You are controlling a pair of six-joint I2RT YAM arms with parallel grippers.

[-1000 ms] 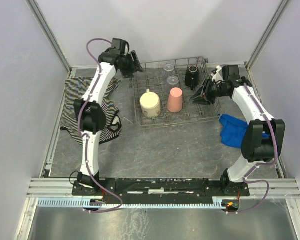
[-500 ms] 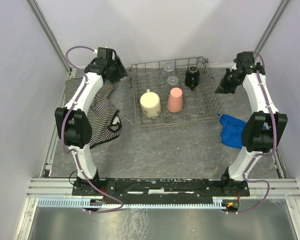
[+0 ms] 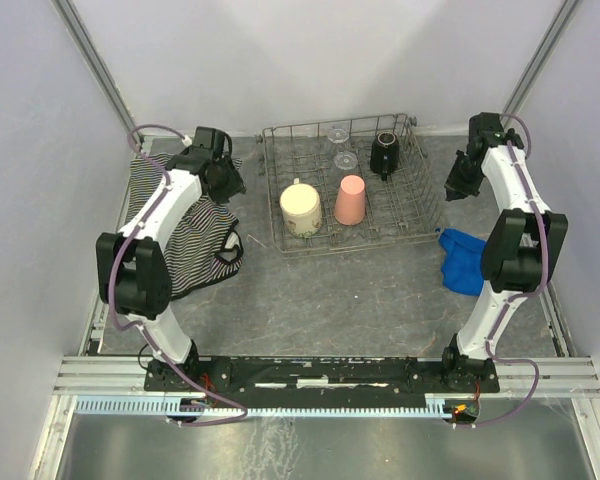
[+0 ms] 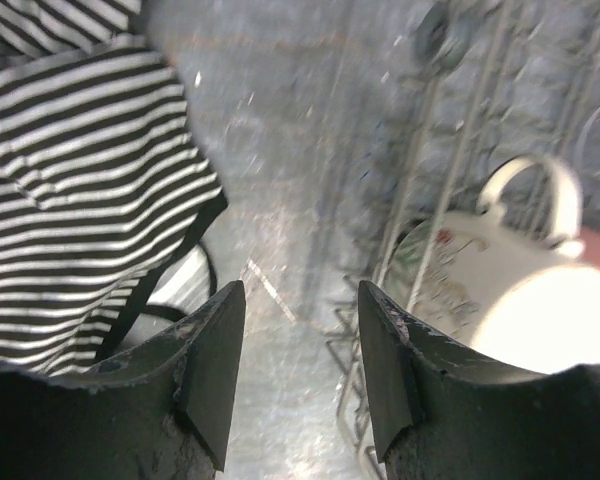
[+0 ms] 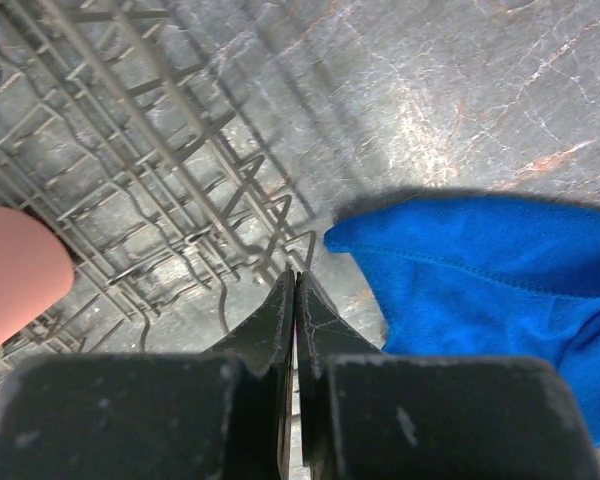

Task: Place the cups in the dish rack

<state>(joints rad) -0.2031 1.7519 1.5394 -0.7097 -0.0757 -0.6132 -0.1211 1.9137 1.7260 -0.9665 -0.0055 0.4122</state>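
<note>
Table (image 3: 350,290): grey marbled top, boxed in by pale walls on three sides.
Left gripper (image 4: 300,300): jaws part open and nothing between them. It hangs over bare table, between the striped cloth (image 4: 80,200) and the left side of the dish rack (image 3: 416,205).
Left fingers (image 4: 215,370): dark and scuffed, aimed down at the grey surface.
Striped cloth: black and white, rumpled, lying just left of the left gripper.
Right gripper (image 5: 295,280): pressed tight, tip against tip, gripping nothing. It sits off the rack's right side, with the rack's near right corner wires under it.
Blue cloth (image 5: 470,270): bunched on the table just beside the right gripper's closed tips, right of the rack.
Dish rack: grey wire with raised sides, at the far middle of the table, with a gripper off each side.
Cream floral mug (image 3: 301,210): in the rack's near left part, pale flat end up; the left wrist view catches the flower print on its side.
Salmon-pink tumbler (image 3: 350,200): in the rack too, right beside the cream floral mug.
Black mug (image 3: 384,153): in the rack's far right part, the clear glass (image 3: 346,160) just to its left.
Clear glass: faint against the wires; how it stands I cannot tell.
</note>
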